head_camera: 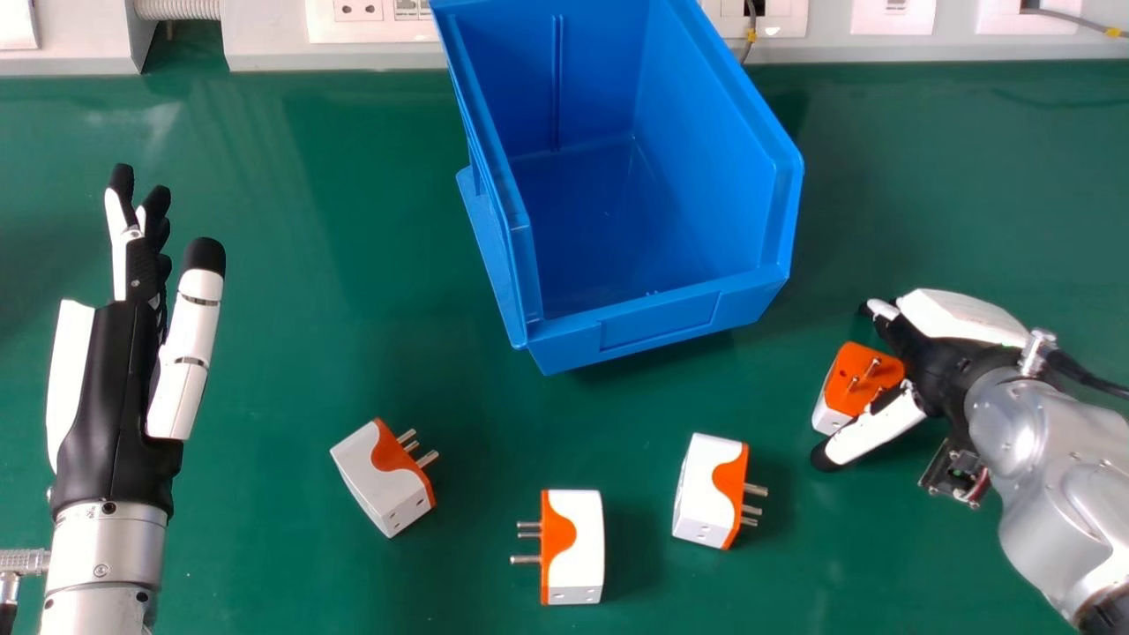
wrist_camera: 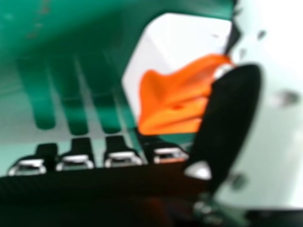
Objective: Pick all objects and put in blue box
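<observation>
The left hand (head_camera: 110, 379) is open above the green table at the head view's left, holding nothing. The right hand (head_camera: 944, 362) is low at the right, open, with its thumb and fingers on opposite sides of one orange-and-white plug adapter (head_camera: 857, 381). In the right hand view that adapter (wrist_camera: 177, 92) lies between the straight fingers and the thumb of the right hand (wrist_camera: 232, 118). Three similar adapters lie on the table: one left of centre (head_camera: 384, 476), one near the front (head_camera: 573, 547), one right of centre (head_camera: 710, 489). Nothing lies in the visible inside of the blue box (head_camera: 661, 322).
The blue box stands at the back centre of the green table (head_camera: 291, 265), its low front edge facing the robot. Behind it runs a light panel with wall sockets (head_camera: 357, 11) and cables. Bare table separates the left hand from the nearest adapter.
</observation>
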